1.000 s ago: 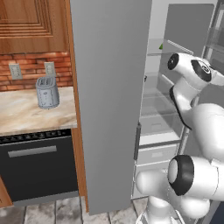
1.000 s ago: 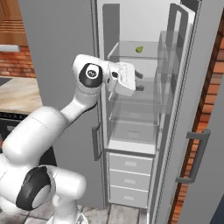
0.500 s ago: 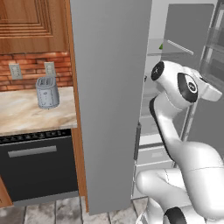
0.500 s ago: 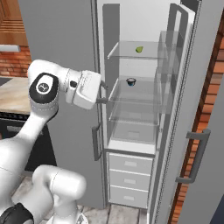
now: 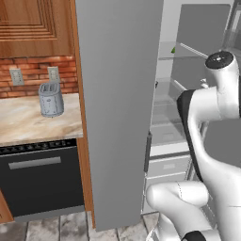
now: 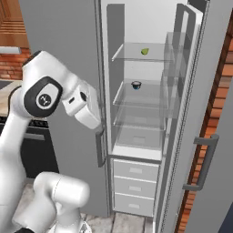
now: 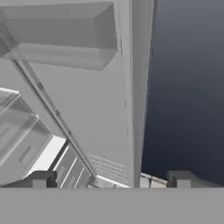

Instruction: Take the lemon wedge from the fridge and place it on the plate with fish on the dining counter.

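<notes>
A small green lemon wedge [image 6: 144,51] sits near the middle of the open fridge [image 6: 150,113]'s top glass shelf; likely light, soft and slippery, best pinched across its sides by the wide-open, empty jaws.

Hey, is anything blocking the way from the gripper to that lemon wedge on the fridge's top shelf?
The lemon wedge lies alone on the top glass shelf of the open fridge. The gripper, jaws open, sits low at the left door's edge, so that edge stands beside its path.
</notes>
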{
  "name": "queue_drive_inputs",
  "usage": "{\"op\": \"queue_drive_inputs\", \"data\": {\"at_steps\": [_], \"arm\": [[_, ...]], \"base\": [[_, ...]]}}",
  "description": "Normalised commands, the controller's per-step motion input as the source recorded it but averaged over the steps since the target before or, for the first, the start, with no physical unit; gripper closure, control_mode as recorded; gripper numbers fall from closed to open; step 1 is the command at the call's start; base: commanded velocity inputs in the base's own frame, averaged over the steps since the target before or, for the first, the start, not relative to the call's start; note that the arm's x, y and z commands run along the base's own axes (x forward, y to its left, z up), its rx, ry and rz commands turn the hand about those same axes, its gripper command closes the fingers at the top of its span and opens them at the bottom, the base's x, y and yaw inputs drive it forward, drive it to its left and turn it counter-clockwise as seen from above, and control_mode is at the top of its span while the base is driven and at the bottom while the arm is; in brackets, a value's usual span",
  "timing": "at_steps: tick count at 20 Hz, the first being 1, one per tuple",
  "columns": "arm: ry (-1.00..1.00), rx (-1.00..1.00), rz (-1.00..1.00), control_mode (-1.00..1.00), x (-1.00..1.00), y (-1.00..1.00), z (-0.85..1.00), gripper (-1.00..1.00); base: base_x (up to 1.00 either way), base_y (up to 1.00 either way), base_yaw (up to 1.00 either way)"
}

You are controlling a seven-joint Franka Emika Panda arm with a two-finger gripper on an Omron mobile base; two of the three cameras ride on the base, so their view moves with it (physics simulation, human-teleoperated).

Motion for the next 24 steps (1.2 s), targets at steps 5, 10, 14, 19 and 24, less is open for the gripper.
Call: {"op": "queue_drive_inputs", "data": {"at_steps": [5,10,14,19,24], "arm": [[0.02,0.3,0.23,-1.0,0.02,0.29,-0.2,-1.0],[0.0,0.08,0.09,-1.0,0.0,0.52,-0.58,-1.0],[0.0,0.01,0.09,-1.0,0.0,0.31,-0.74,-1.0],[-0.06,0.0,0.02,-1.0,-0.06,0.0,-0.11,-1.0],[-0.12,-0.01,0.0,-1.0,-0.09,0.0,0.0,-1.0]], "base": [[0.0,0.0,0.0],[0.0,0.0,0.0],[0.0,0.0,0.0],[0.0,0.0,0.0],[0.0,0.0,0.0]]}}
